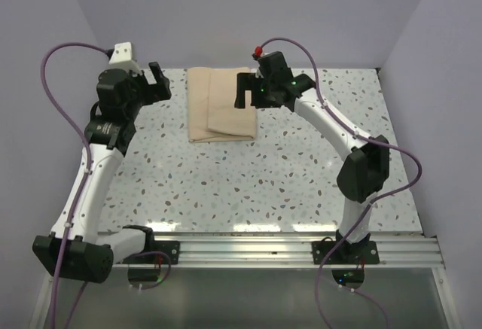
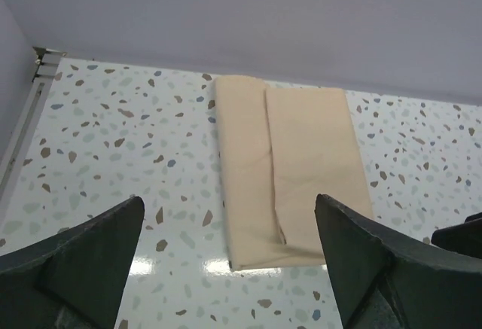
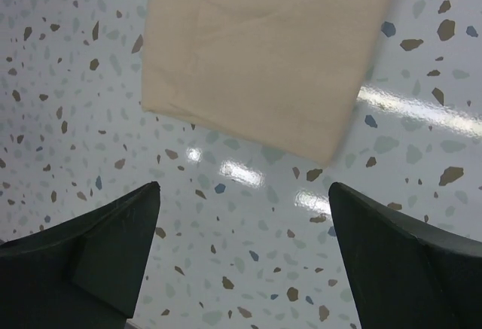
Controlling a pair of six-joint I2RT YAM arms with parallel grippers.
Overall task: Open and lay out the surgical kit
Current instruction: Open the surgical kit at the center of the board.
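The surgical kit (image 1: 218, 105) is a folded tan cloth bundle lying flat at the back middle of the speckled table (image 1: 286, 178), with one flap overlapping another. My left gripper (image 1: 160, 82) hovers open just left of it. In the left wrist view the kit (image 2: 290, 156) lies ahead of that gripper (image 2: 230, 201), whose fingers stand wide with nothing between them. My right gripper (image 1: 242, 92) hangs open over the bundle's right edge. In the right wrist view the kit (image 3: 263, 50) lies beyond that gripper (image 3: 245, 187), with bare table between the fingers.
Lilac walls (image 1: 248, 13) close in the table at the back and both sides. A metal rail (image 1: 286, 246) carrying both arm bases runs along the near edge. Purple cables (image 1: 60, 95) loop off each arm.
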